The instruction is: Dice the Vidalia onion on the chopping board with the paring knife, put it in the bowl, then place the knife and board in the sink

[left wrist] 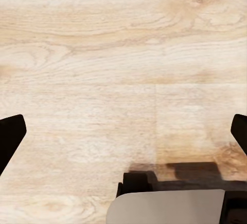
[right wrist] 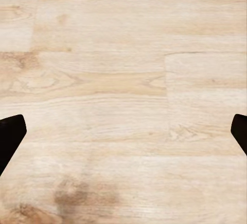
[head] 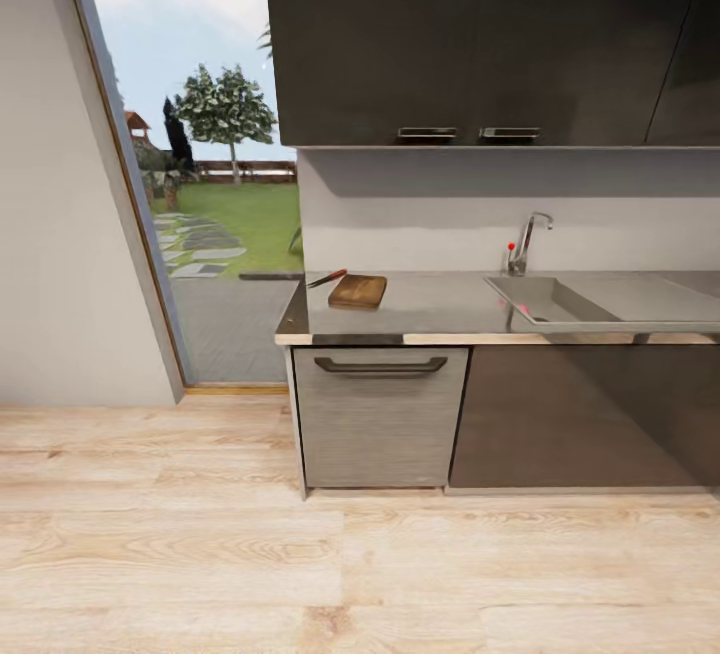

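Across the floor, the grey countertop (head: 440,306) carries the brown chopping board (head: 357,290) near its left end. The red-handled paring knife (head: 327,278) lies just left of the board. To the right is the steel sink (head: 560,302) with its tap (head: 526,242). A small reddish spot (head: 522,309) inside the basin's near-left corner may be the Vidalia onion. The bowl is out of view. In the wrist views, my left gripper (left wrist: 123,131) and right gripper (right wrist: 123,131) hang over bare wood floor. Both are open, fingers (left wrist: 10,137) (right wrist: 10,135) wide apart, holding nothing.
Dark wall cabinets (head: 480,34) hang over the counter. Below it are a grey drawer front with a handle (head: 380,366) and a dark cabinet front (head: 590,414). A glass door (head: 210,184) to a garden is left of the counter. Light wood floor (head: 300,554) lies between me and the counter.
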Motion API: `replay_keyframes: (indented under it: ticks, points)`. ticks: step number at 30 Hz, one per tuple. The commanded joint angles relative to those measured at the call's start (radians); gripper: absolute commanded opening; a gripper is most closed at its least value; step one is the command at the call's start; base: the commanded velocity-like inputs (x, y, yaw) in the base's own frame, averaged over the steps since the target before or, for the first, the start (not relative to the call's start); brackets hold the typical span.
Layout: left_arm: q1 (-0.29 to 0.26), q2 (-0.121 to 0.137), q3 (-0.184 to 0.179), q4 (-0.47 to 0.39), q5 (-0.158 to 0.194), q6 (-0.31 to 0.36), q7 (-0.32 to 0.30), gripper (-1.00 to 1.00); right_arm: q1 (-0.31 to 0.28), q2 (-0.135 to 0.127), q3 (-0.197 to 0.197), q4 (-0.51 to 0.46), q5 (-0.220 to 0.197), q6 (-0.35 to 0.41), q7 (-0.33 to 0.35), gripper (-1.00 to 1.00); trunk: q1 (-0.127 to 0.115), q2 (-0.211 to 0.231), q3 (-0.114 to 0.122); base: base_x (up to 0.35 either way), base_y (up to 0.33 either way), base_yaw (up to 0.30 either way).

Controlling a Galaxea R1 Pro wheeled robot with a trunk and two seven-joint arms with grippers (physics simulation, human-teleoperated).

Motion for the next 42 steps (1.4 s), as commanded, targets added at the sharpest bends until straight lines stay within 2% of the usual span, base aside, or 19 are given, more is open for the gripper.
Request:
replay_keyframes:
  ticks: [1, 15, 17, 19, 20, 21, 24, 25, 27, 29, 37, 42]
  points:
    - [0.000, 0.000, 0.001, 0.000, 0.001, -0.002, 0.000, 1.00, -0.001, 0.000, -0.001, 0.001, 0.000, -0.003, 0.000, 1.00, 0.000, 0.000, -0.001, 0.000, 0.000, 0.000]
    - [0.000, -0.003, 0.001, 0.000, -0.001, -0.002, 0.001, 1.00, -0.001, 0.000, -0.003, 0.001, -0.001, -0.003, -0.002, 1.00, 0.000, 0.000, -0.001, 0.000, 0.000, 0.000]
    - [0.000, -0.003, 0.002, -0.001, -0.001, -0.002, 0.001, 1.00, -0.001, -0.001, -0.006, -0.020, -0.001, 0.000, -0.011, 1.00, 0.000, 0.000, -0.001, 0.000, 0.000, 0.000]
    - [0.000, -0.002, 0.002, -0.001, 0.000, -0.002, 0.001, 1.00, -0.001, -0.001, -0.007, -0.124, 0.000, 0.013, -0.063, 1.00, 0.000, 0.000, -0.001, 0.000, 0.000, 0.000]
    - [0.000, -0.003, 0.001, 0.000, 0.000, -0.002, 0.001, 1.00, -0.001, -0.001, -0.008, -0.200, 0.000, 0.046, -0.104, 1.00, 0.000, 0.000, -0.001, 0.000, 0.000, 0.000]
    - [0.000, -0.003, 0.001, 0.000, 0.000, -0.002, 0.001, 1.00, -0.001, -0.001, -0.008, -0.229, 0.000, 0.065, -0.118, 1.00, 0.000, 0.000, -0.001, 0.000, 0.000, 0.000]
    - [0.000, -0.003, 0.001, 0.000, 0.000, -0.002, 0.001, 1.00, -0.001, 0.001, -0.007, -0.430, -0.001, 0.245, -0.191, 1.00, 0.000, 0.000, -0.001, 0.000, 0.000, 0.000]
    - [0.000, -0.003, 0.001, 0.000, 0.000, -0.002, 0.001, 1.00, -0.001, 0.001, -0.007, -0.491, -0.001, 0.307, -0.203, 1.00, 0.000, 0.000, -0.001, 0.000, 0.000, 0.000]
    - [0.000, -0.003, 0.001, 0.000, 0.000, -0.002, 0.001, 1.00, -0.001, 0.001, -0.007, -0.548, -0.001, 0.362, -0.211, 1.00, 0.000, 0.000, -0.001, 0.000, 0.000, 0.000]
    - [0.000, -0.003, 0.001, 0.000, 0.000, -0.002, 0.001, 1.00, -0.001, 0.001, -0.007, -0.651, -0.001, 0.442, -0.220, 1.00, 0.000, 0.000, -0.001, 0.000, 0.000, 0.000]
    - [0.000, -0.003, 0.001, 0.000, 0.000, -0.002, 0.001, 1.00, -0.009, 0.001, -0.007, -0.859, 0.003, 0.576, -0.230, 1.00, 0.000, 0.000, -0.001, 0.000, 0.000, 0.000]
    - [0.000, -0.003, 0.001, 0.000, 0.001, -0.002, 0.001, 1.00, -0.118, 0.003, -0.006, -0.970, 0.012, 0.742, -0.269, 1.00, 0.000, 0.000, -0.001, 0.000, 0.000, 0.000]
